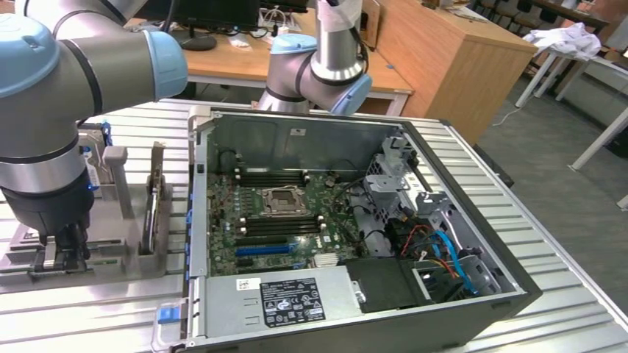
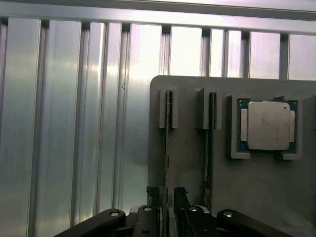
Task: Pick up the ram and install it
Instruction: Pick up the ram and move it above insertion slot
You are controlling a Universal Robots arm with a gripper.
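Observation:
The ram (image 2: 168, 133) is a thin green stick standing on edge in a slot of the grey holder (image 2: 190, 163). My gripper (image 2: 167, 193) is down over it, one black finger on each side of the stick, not yet pressed against it. In the exterior view my gripper (image 1: 61, 254) hangs low over the grey holder (image 1: 118, 257), on that view's left, beside the open computer case (image 1: 490, 243). Inside the case lies the motherboard (image 1: 294, 220), with its black memory slots (image 1: 275, 178) running beside the processor socket.
A second stick (image 2: 212, 133) stands in the neighbouring slot, and a square silver chip (image 2: 267, 125) sits in a pocket of the holder. The holder and case rest on a ribbed metal table (image 1: 549, 309). A second arm (image 1: 324, 66) stands behind the case. A power supply (image 1: 284, 298) fills the case's near corner.

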